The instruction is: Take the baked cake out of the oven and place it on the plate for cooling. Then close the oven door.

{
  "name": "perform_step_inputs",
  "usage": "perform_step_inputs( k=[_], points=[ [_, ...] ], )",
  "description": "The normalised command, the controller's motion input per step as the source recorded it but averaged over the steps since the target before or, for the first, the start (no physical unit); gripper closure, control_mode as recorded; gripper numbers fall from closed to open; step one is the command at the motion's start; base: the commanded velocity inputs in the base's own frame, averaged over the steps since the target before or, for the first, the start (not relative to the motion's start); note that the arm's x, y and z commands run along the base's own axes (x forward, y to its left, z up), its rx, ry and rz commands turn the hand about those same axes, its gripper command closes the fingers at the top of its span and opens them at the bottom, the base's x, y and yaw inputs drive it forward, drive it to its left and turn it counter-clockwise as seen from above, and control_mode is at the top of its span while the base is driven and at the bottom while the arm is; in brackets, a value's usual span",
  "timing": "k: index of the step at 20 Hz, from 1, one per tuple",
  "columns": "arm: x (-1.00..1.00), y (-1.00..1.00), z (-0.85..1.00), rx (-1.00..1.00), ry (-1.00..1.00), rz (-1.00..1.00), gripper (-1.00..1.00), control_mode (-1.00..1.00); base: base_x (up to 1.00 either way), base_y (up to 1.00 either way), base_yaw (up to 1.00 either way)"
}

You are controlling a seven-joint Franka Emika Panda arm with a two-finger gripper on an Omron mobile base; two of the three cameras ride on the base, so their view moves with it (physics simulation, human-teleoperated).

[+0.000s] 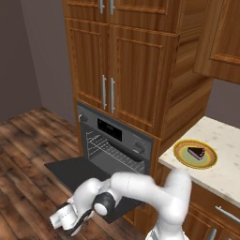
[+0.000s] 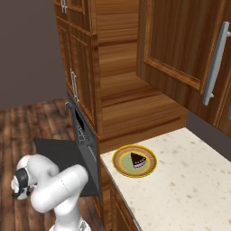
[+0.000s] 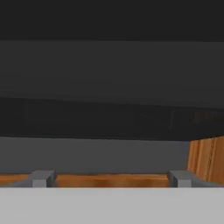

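Reviewing the layout, we find the baked cake (image 1: pixel 196 152) already resting on the plate (image 1: pixel 181 156), which sits on the pale speckled surface (image 1: pixel 220 161) to the right of the oven (image 1: pixel 115 140). In the right base view, the dark wedge (image 2: pixel 137 160) lies within the plate's yellow-orange rim (image 2: pixel 118 160), slightly off centre. We judge the first part of the task complete; the remaining step is closing the oven door (image 1: pixel 70 171).

That door hangs fully dropped, its panel projecting horizontally from the oven front toward the base. The wire rack (image 1: pixel 115 152) inside the cavity is exposed and appears to carry nothing.

Our gripper (image 1: pixel 75 228) sits low, at the near side of the dropped panel and at or below its level. Its jaws stand wide apart and hold nothing. In the hand view, the two fingertips (image 3: pixel 42 178) frame a wooden strip, with a broad dark panel spanning the field above them; we take this to be the underside or edge of the door (image 3: pixel 109 122), though we cannot tell which.

The relation that governs the coming move: the door lies above and ahead of the gripper, with its long axis running across the line of approach. We judge that an upward push from beneath, swinging the panel toward the oven front, is what closure calls for.
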Motion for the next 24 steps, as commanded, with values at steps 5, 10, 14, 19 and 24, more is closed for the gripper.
perform_step_inputs(
  k=[5, 10, 14, 19, 24],
  points=[
    [0.62, -0.43, 0.00, -0.04, 0.00, -0.01, -1.00, -1.00, 0.00, 0.00, 0.00],
    [0.47, -0.84, 0.43, -0.01, -0.02, -0.03, -1.00, -1.00, 0.00, 0.00, 0.00],
    [0.12, -0.89, 0.73, 0.00, -0.12, -0.04, -1.00, -1.00, 0.00, 0.00, 0.00],
    [-0.05, -0.69, 0.98, 0.00, -0.13, -0.04, -1.00, -1.00, 0.00, 0.00, 0.00],
    [0.00, -0.79, 1.00, 0.00, -0.03, -0.01, -1.00, -1.00, 0.00, 0.00, 0.00]
  ],
)
